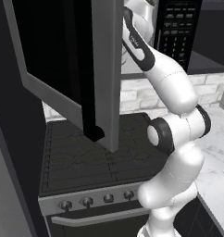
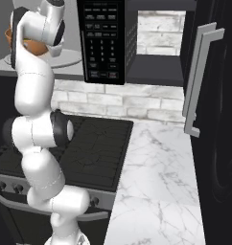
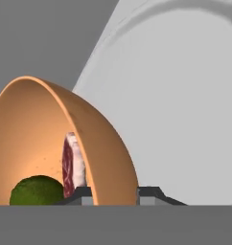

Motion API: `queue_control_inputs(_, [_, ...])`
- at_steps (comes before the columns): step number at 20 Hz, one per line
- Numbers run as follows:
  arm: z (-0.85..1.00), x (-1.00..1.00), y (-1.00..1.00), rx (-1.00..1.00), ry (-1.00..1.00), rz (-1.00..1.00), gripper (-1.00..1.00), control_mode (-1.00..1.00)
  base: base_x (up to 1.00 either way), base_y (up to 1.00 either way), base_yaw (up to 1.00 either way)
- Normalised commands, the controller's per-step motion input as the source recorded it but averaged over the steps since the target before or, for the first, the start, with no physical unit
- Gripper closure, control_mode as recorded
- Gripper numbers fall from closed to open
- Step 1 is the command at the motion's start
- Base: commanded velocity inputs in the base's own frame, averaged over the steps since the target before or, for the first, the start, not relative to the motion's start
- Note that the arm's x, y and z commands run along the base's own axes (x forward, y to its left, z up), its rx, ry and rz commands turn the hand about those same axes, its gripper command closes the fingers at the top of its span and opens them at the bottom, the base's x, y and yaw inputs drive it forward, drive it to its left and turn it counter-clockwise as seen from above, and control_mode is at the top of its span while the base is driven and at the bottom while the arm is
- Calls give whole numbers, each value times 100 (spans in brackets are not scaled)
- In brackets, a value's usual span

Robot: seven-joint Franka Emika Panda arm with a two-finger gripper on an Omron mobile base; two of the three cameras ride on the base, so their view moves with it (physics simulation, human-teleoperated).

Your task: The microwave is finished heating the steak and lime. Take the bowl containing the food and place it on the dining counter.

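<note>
Hand view: my gripper (image 3: 114,191) pinches bowl (image 3: 51,143) rim w/ lime (image 3: 36,191) & steak (image 3: 72,165) inside — stiff, prob light, slick wall, contents roll.

- The bowl (image 2: 35,45) in the right base view is mostly hidden behind the white arm; only an orange sliver shows.
- In the hand view the bowl (image 3: 98,143) is cut off by the bottom band, so its lower part is hidden.
- The lime (image 3: 36,191) shows only its upper part above that band.
- The steak (image 3: 72,165) is partly hidden by the bowl wall on its right.
- The gripper (image 3: 115,194) shows only the tops of its two fingertips; how firmly the jaws press the bowl's wall cannot be told.
- The microwave (image 1: 63,60) door runs past the top edge in the left base view and hides the inside.
- The keypad (image 2: 102,40) labels are too small to read.
</note>
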Motion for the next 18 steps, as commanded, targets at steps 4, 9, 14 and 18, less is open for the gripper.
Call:
queue_control_inputs(4, [-1, -100, -1, 1, -21, 0, 100, -100, 0, 0, 0])
queue_control_inputs(9, [-3, -100, -11, 4, -23, 0, 100, -100, 0, 0, 0])
queue_control_inputs(14, [2, -100, -58, 8, -20, -1, 100, -100, 0, 0, 0])
queue_control_inputs(18, [4, -100, -97, 2, -2, -4, 100, -100, 0, 0, 0])
